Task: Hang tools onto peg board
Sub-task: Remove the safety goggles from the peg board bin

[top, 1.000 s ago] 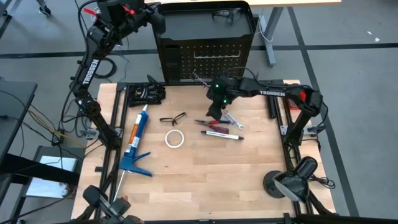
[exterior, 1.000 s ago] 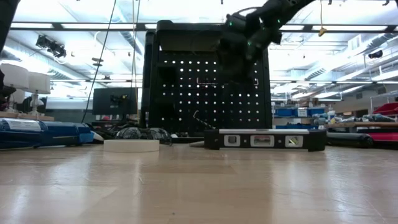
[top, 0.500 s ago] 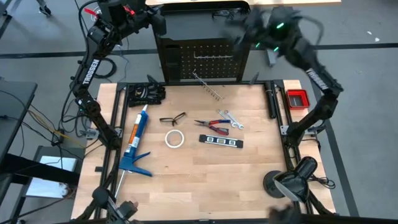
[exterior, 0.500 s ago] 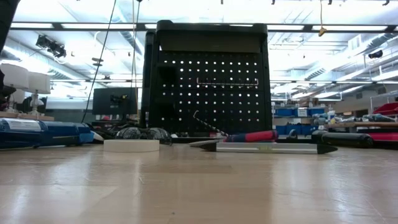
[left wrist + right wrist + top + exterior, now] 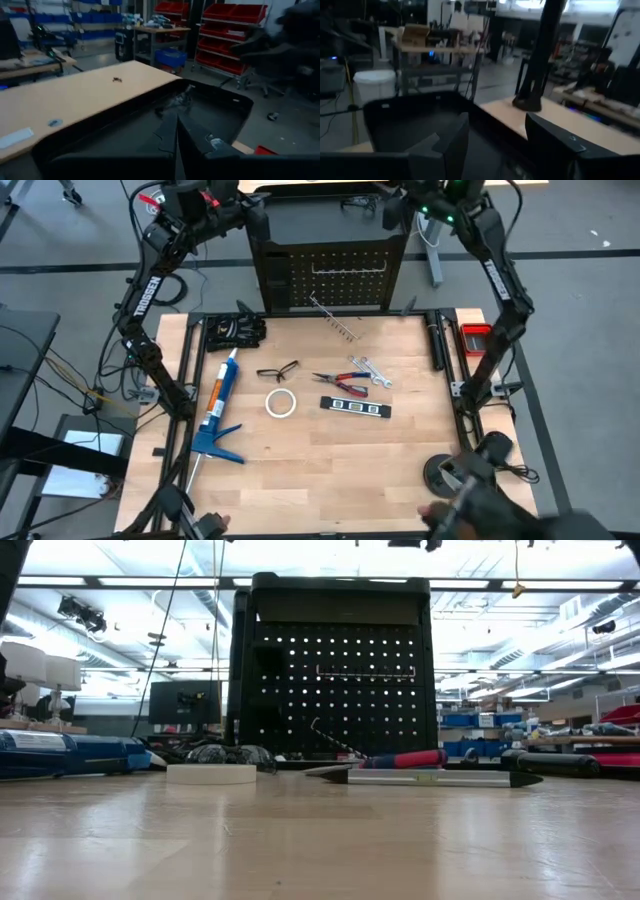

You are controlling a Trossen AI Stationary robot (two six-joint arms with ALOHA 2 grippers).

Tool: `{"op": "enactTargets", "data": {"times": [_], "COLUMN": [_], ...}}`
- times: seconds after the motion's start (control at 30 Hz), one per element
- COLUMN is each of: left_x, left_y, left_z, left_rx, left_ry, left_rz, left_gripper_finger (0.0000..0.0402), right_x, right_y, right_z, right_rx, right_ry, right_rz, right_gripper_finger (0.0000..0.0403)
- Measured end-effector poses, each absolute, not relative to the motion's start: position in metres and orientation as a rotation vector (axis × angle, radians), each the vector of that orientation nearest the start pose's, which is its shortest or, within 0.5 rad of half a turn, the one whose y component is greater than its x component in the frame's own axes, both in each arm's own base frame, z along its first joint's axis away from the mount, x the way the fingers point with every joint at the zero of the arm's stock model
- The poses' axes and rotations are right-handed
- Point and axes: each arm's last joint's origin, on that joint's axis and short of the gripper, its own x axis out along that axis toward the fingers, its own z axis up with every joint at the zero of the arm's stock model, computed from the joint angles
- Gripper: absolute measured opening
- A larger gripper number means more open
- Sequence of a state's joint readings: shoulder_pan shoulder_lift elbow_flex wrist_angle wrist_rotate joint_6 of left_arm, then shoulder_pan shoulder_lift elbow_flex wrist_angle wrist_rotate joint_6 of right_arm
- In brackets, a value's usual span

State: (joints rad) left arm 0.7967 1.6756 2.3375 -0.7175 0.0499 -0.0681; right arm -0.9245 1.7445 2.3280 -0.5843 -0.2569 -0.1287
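2 grippers high over the back edge of the bench, both above the peg board (image 5: 330,275) and its top tray (image 5: 240,102). Left gripper (image 5: 177,125): fingers pressed together, holding nothing, parked over the tray. Right gripper (image 5: 497,127): fingers spread, nothing between them, likewise above the tray.

1 pair of safety glasses (image 5: 176,100) apparently lying in the tray; 1 more pair (image 5: 277,370) on the bench left of centre. Near the bench centre: pliers (image 5: 345,383), 2 wrenches (image 5: 370,370) just beside them toward the right edge, black-and-silver bar (image 5: 352,406) just in front.

Probably a fetch step, none of these tools hung yet. For a clean job: bring the right gripper down over 1 tool only, fingers across the narrow part, clear of the neighbours. Pliers and wrenches lie very close, so approach from above, not sideways. Lift level, then carry to the perforated face.

Writing: TROSSEN in white on the left arm (image 5: 145,285). Nothing legible on the tools or the board.
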Motion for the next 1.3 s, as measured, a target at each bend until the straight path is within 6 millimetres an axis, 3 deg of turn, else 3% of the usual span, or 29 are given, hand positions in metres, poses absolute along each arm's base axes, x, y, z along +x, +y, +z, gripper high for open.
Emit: {"op": "enactTargets", "data": {"times": [0.3,0.5,0.7,0.83,0.93,1.07,1.3], "left_x": [0.211,0.211,0.211,0.211,0.211,0.211,0.211], "left_y": [0.213,0.212,0.212,0.211,0.211,0.211,0.211], "left_z": [0.548,0.546,0.546,0.544,0.543,0.543,0.543], "left_rx": [-0.163,-0.186,-0.190,-0.198,-0.201,-0.200,-0.200], "left_ry": [0.117,0.134,0.138,0.154,0.160,0.159,0.158], "left_rz": [0.733,0.724,0.705,0.705,0.705,0.705,0.706], "left_gripper_finger": [0.0019,0.0019,0.0019,0.0019,0.0019,0.0019,0.0019], "right_x": [0.212,0.202,0.189,0.179,0.177,0.179,0.169], "right_y": [-0.315,-0.343,-0.350,-0.357,-0.358,-0.361,-0.381], "right_z": [0.501,0.481,0.490,0.498,0.505,0.503,0.494], "right_rx": [-0.112,-0.034,-0.064,0.113,0.142,0.154,0.359], "right_ry": [0.263,0.300,0.232,0.066,-0.008,-0.014,-0.143], "right_rz": [-0.709,-0.689,-0.733,-0.775,-0.778,-0.851,-0.926], "right_gripper_finger": [0.0203,0.0211,0.0223,0.0220,0.0217,0.0217,0.0212]}}
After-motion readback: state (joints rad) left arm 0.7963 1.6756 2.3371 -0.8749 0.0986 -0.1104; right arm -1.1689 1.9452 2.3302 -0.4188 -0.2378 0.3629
